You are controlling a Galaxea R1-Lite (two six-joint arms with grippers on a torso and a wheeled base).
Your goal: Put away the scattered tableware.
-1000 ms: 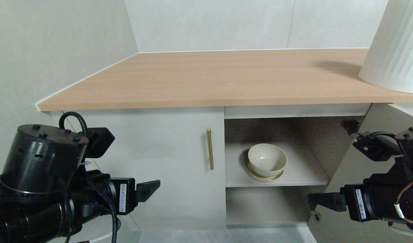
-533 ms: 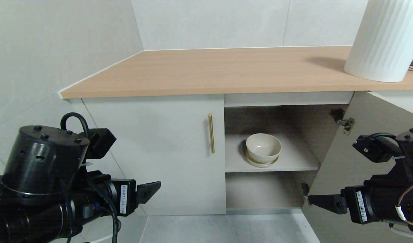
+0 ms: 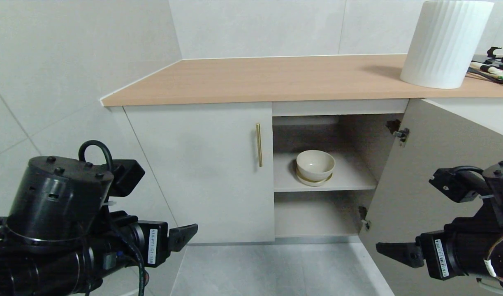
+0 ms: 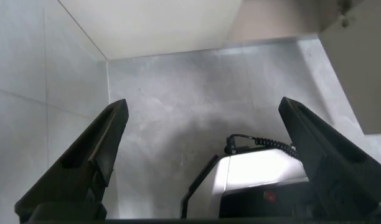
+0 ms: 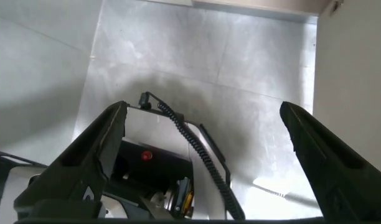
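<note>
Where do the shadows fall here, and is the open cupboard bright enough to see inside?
Head view: the white vase throws a soft shadow leftward on the countertop; the cupboard is dim at the back, yet the bowl shows plainly. Both wrist views: soft dark patches on the floor.

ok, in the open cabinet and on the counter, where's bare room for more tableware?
Upper shelf: free strip between the bowl and the right cabinet wall; left of the bowl is tight against the closed door. Lower compartment looks bare. Countertop is open from the wall corner to the white ribbed container; utensils crowd beyond it.
</note>
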